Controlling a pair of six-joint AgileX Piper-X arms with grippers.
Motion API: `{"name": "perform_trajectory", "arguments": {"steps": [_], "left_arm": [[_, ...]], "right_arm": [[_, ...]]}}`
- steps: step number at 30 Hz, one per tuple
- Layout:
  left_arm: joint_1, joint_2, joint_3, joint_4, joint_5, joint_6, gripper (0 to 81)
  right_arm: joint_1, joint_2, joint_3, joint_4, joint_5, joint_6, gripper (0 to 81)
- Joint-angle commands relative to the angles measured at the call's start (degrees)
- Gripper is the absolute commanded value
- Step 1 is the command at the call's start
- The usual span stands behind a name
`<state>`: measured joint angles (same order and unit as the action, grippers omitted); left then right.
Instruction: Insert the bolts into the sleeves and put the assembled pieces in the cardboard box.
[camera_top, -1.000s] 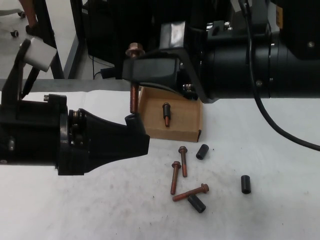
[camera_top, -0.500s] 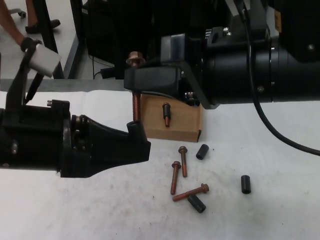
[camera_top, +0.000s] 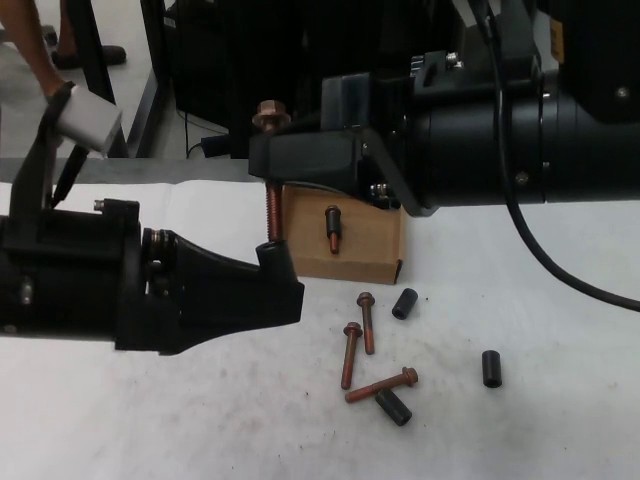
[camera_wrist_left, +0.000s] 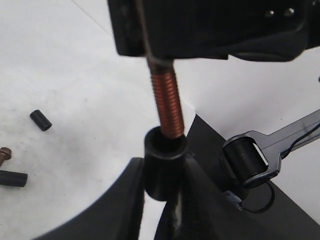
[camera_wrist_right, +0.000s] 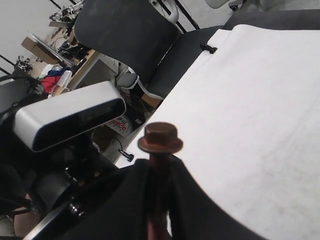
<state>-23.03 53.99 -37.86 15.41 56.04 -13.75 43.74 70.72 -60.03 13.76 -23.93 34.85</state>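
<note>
My left claw (camera_wrist_left: 162, 192) is closed on a sleeve (camera_wrist_left: 164, 162), held upright above the tabletop (camera_top: 520, 440). My right claw (camera_wrist_right: 159, 200) grips a bolt (camera_wrist_left: 167, 107) under its head, with the tip at the sleeve's mouth. If the bolt tilts, I judge its threads could catch the rim and twist the sleeve loose. Beyond, the box (camera_top: 375, 250) holds one assembled piece (camera_top: 333, 228).

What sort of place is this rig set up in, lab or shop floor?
Likely a robotics lab or office-style workroom: a white-covered bench with loose bolts and sleeves, a black office chair beside it, and cluttered desks behind.
</note>
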Motion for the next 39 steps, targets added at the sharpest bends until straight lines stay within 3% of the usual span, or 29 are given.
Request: {"name": "perform_trajectory", "arguments": {"steps": [1, 5, 11, 23, 39], "left_arm": [[0.2, -0.3, -0.5, -2.4, 1.0, -0.4, 0.8], [0.2, -0.3, -0.5, -2.4, 3.6, -0.4, 0.8], [0.2, -0.3, -0.5, -2.4, 2.2, -0.4, 0.8], [0.2, -0.3, -0.5, -2.4, 2.3, -1.4, 0.8], [1.1, -0.3, -0.5, -4.5, -1.8, -1.3, 0.8]], "right_arm": [[0.1, -0.2, -0.1, 1.8, -0.2, -1.0, 0.2], [0.1, -0.2, -0.1, 0.9, -0.3, -1.0, 0.2], [0.1, -0.2, -0.1, 1.0, -1.4, -1.2, 0.2], [0.1, -0.2, -0.1, 5.7, -3.7, -10.7, 0.2], [0.1, -1.8, -0.1, 6.5, -1.4, -7.8, 0.2]]}}
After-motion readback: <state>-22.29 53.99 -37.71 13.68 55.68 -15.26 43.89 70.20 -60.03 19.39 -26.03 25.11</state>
